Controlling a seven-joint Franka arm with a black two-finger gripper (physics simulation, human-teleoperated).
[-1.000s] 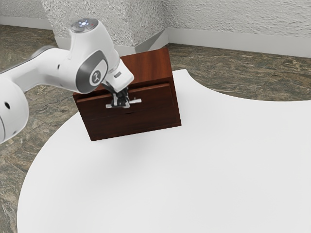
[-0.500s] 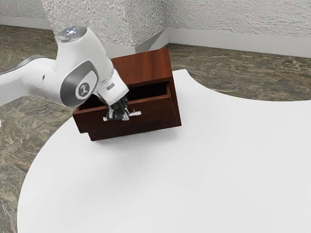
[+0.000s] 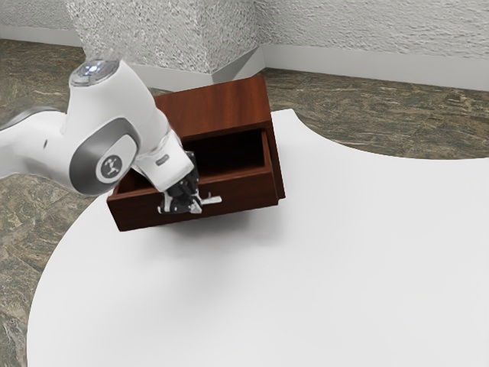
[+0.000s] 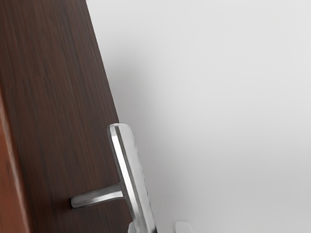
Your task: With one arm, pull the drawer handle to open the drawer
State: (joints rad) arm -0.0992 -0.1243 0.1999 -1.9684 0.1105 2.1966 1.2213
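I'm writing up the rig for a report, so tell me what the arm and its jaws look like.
The arm is glossy white, with rounded, tubular links. A round grey cap on one joint bears a small white logo, and a pale blue disc tops the joint above it. The jaws are black.

Bare sim'd room, more home-like than lab/shop: mottled stone-look floor (image 3: 367, 107), rough white plaster walls (image 3: 382, 23) w/ pale baseboard (image 3: 367, 65), a textured pillar (image 3: 160, 30) at the back, & a round white table (image 3: 321, 267) w/ a small dark-wood cabinet (image 3: 229, 103).
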